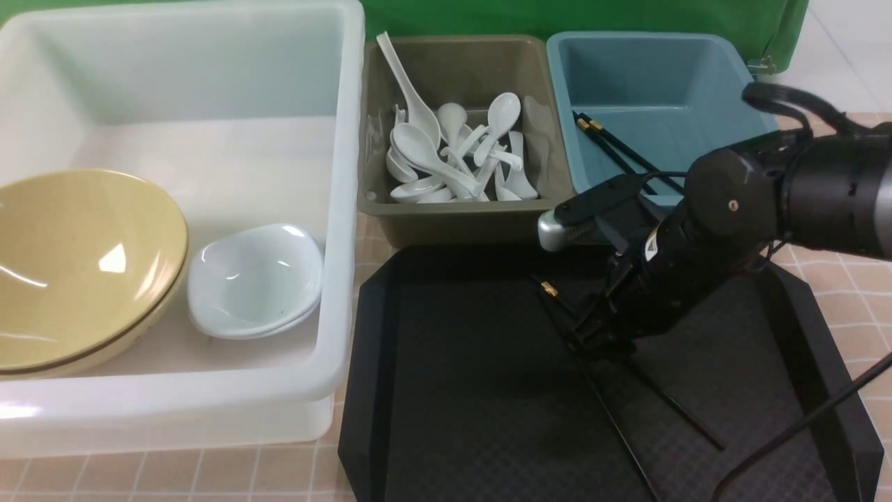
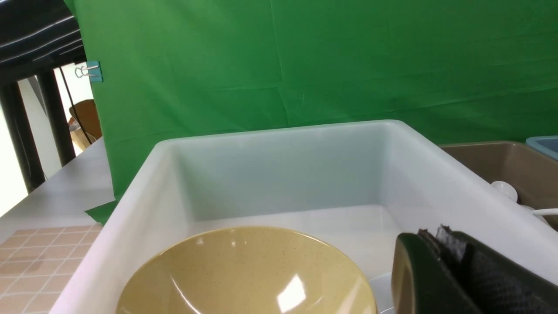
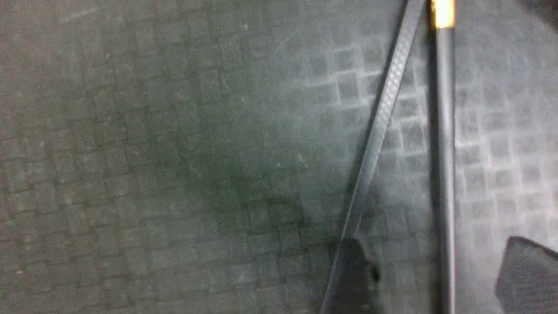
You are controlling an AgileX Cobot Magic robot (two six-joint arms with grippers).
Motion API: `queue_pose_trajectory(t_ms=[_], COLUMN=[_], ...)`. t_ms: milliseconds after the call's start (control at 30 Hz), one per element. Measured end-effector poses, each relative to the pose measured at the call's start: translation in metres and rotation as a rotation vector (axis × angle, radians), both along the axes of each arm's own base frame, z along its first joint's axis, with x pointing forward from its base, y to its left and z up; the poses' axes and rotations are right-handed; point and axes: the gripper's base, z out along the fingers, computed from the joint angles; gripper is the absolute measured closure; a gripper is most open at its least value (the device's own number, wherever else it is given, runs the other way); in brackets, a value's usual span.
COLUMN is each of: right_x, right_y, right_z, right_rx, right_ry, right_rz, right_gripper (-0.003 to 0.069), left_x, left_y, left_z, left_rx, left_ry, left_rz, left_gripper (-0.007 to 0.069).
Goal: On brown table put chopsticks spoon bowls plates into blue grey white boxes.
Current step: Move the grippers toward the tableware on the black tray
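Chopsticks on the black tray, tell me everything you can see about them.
Two slim black chopsticks lie flat on the textured floor of the black tray, diverging toward the robot. One has a gold band near its far end. They look like plastic or lacquer, the banded one smooth, the other with a dimpled stretch. The right gripper is low over them, jaws open astride the banded stick; contact is unclear.

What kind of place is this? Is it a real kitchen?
Probably a robot test room, not a kitchen: a green cloth backdrop hangs behind, a black robot arm reaches over a black plastic tray, beside a big white plastic box.
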Motion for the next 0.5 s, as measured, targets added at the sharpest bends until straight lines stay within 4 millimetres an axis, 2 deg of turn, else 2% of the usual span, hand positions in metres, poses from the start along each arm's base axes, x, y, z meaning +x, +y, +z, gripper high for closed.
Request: queue_pose_trajectory(t_ms=[67, 133, 300, 367, 467, 500], right_x=[0.003, 0.004, 0.007, 0.007, 0.006, 0.004], right_y=[0.002, 0.002, 0.004, 0.005, 0.010, 0.017], right_z=[-0.017, -0.026, -0.027, -0.028, -0.031, -0.032], right_rx=[-0.025, -0.043, -0.041, -0.049, -0.073, -0.073], right_ry=[0.031, 0.054, 0.067, 0.070, 0.066, 0.061], right_rz=[0.021, 0.027, 0.017, 0.025, 0.059, 0.078], right_gripper=[0.0124, 0.0113, 0.0115, 0.0138, 0.0246, 0.0319], left_x=[0.000, 0.000, 0.001, 0.001, 0.001, 0.001], left_y=[0.000, 0.000, 0.000, 0.000, 0.000, 0.000], left_z=[0.000, -0.001, -0.002, -0.002, -0.002, -0.002], left_rx=[0.000, 0.002, 0.010, 0.011, 0.013, 0.013], left_ry=[0.000, 0.001, 0.001, 0.000, -0.001, -0.001], left_rz=[0.000, 0.000, -0.001, -0.001, 0.000, 0.000], left_gripper=[0.0622, 0.0622, 0.0622, 0.0622, 0.0622, 0.0622])
